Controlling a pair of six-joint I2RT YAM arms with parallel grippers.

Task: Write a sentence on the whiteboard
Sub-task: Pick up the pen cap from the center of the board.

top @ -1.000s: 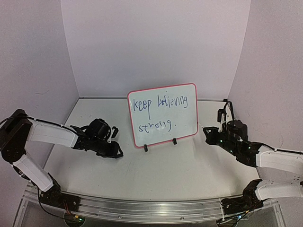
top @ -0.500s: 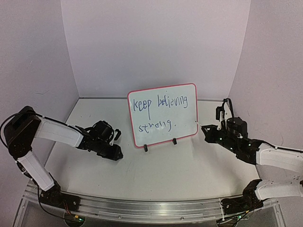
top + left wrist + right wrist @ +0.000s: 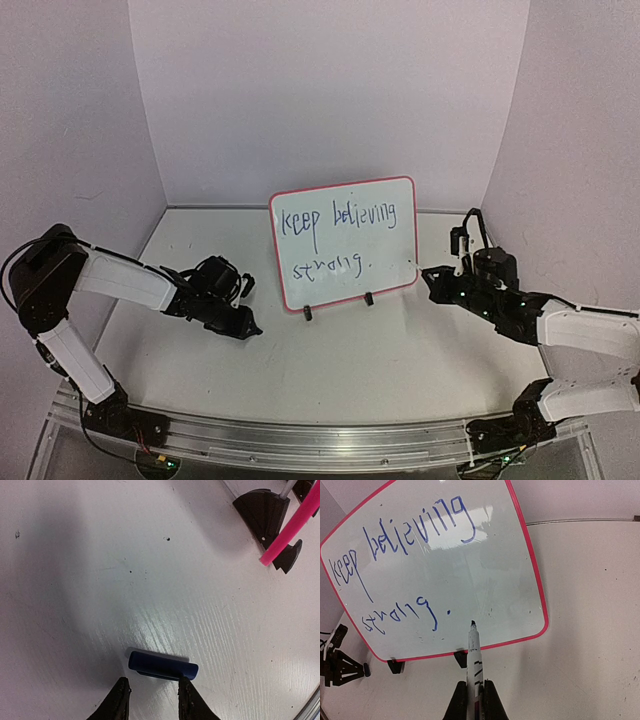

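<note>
The whiteboard (image 3: 392, 250) stands upright at the table's middle on two black clip feet. The sentence (image 3: 335, 218) reads "keep believing" over "strong." in blue. The board (image 3: 490, 585) and the sentence (image 3: 415, 535) also show in the right wrist view. My right gripper (image 3: 474, 696) is shut on a white marker (image 3: 474, 655). The marker's tip is close to the board's lower right, right of the full stop; I cannot tell if it touches. My left gripper (image 3: 152, 686) is open, low over the table. A blue marker cap (image 3: 162, 664) lies just beyond its fingertips.
A black clip foot (image 3: 265, 510) and the board's red border (image 3: 292, 527) show at the top right of the left wrist view. Pale walls close in the table at the back and sides. A metal rail (image 3: 320, 440) runs along the near edge.
My right gripper has moved left with the marker, closer to the board's lower right corner. My left arm has shifted slightly right and stays low over the table.
</note>
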